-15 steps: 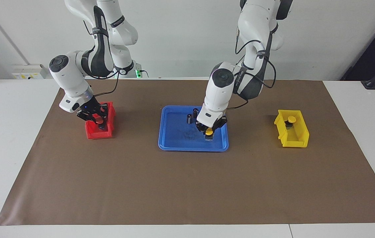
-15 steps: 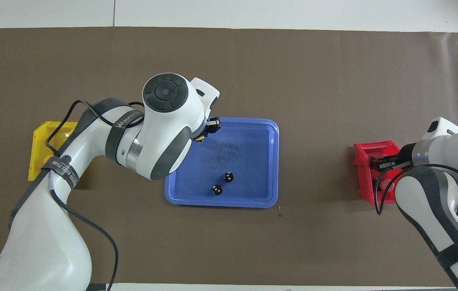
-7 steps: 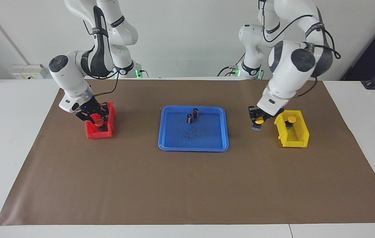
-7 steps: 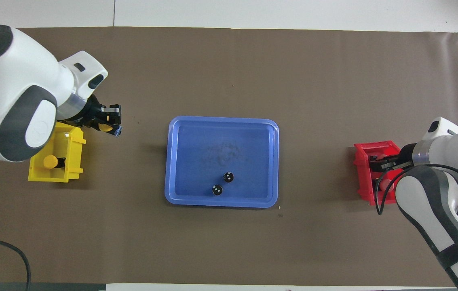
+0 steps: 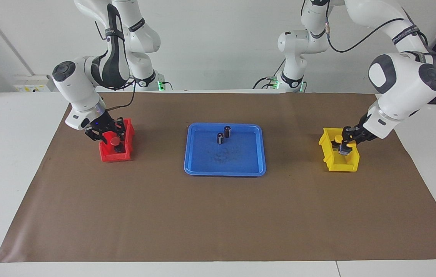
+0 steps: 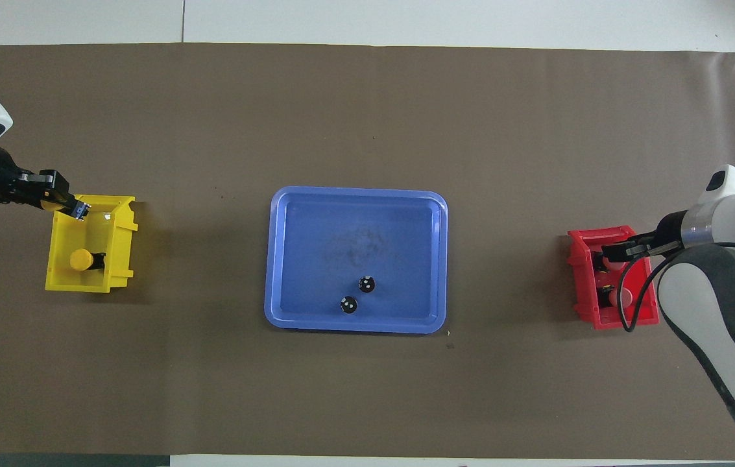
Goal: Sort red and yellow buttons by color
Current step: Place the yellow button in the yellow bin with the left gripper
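Note:
My left gripper (image 5: 345,144) is shut on a yellow button (image 5: 344,147) and holds it over the yellow bin (image 5: 340,164); in the overhead view the left gripper (image 6: 63,203) is over the bin's (image 6: 119,228) corner. Another yellow button (image 5: 338,138) sits in that bin, also seen from overhead (image 6: 81,259). My right gripper (image 5: 107,133) is open just above the red bin (image 5: 113,157). A red button (image 5: 116,142) sits in it below the fingers. The overhead view shows two red buttons (image 6: 609,261) (image 6: 621,297) in the red bin (image 6: 578,280), under my right gripper (image 6: 623,249).
A blue tray (image 5: 202,168) lies mid-table between the two bins and holds two dark capless cylinders (image 5: 227,131) (image 5: 220,138) on its side nearer the robots. A brown mat (image 5: 218,215) covers the table.
My left gripper carried the yellow button from the blue tray across to over the yellow bin. My right gripper let the red button down into the red bin and drew back a little.

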You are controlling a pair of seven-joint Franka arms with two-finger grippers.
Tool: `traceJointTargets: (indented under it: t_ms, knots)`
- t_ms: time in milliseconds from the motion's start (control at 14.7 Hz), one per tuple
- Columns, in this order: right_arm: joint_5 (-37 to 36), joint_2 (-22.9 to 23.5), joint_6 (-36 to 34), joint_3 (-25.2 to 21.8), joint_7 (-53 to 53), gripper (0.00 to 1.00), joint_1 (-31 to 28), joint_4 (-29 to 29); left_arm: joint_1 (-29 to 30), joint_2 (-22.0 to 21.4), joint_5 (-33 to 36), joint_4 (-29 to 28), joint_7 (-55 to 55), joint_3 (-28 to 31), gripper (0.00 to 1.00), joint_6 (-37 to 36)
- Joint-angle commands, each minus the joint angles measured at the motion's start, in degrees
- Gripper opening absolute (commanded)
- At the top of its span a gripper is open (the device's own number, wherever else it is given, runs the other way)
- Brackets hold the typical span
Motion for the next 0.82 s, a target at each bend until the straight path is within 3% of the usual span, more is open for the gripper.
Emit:
traceJointTargets:
  t_ms: [0, 68, 341, 477, 750]
  knots:
    - [0.3, -0.6, -8.9, 0.8, 5.7, 0.76, 0.1, 7.5, 1.1, -2.4, -0.3, -6.0, 1.2, -0.7, 0.02, 5.6]
    - [0.1, -1.8, -12.7, 0.8, 8.0, 0.99, 0.1, 10.3, 1.1, -2.4, -0.3, -7.0, 1.1, -0.7, 0.02, 7.2]
    - [-4.8, -1.7, -27.0, 0.7, 9.2, 1.00, -0.9, 23.0, 1.1, -2.3, -0.3, -10.4, 0.5, -0.7, 0.02, 12.1]
    - [-8.0, 0.9, -29.5, 0.7, 9.2, 1.00, -0.9, 29.3, 1.2, -2.0, -0.3, -11.9, 0.4, -0.7, 0.02, 13.4]
    - [-7.6, 2.4, -30.4, 0.3, 12.3, 1.00, -1.1, 32.7, 1.1, -1.5, -0.3, -15.1, 0.3, -0.8, 0.02, 17.8]
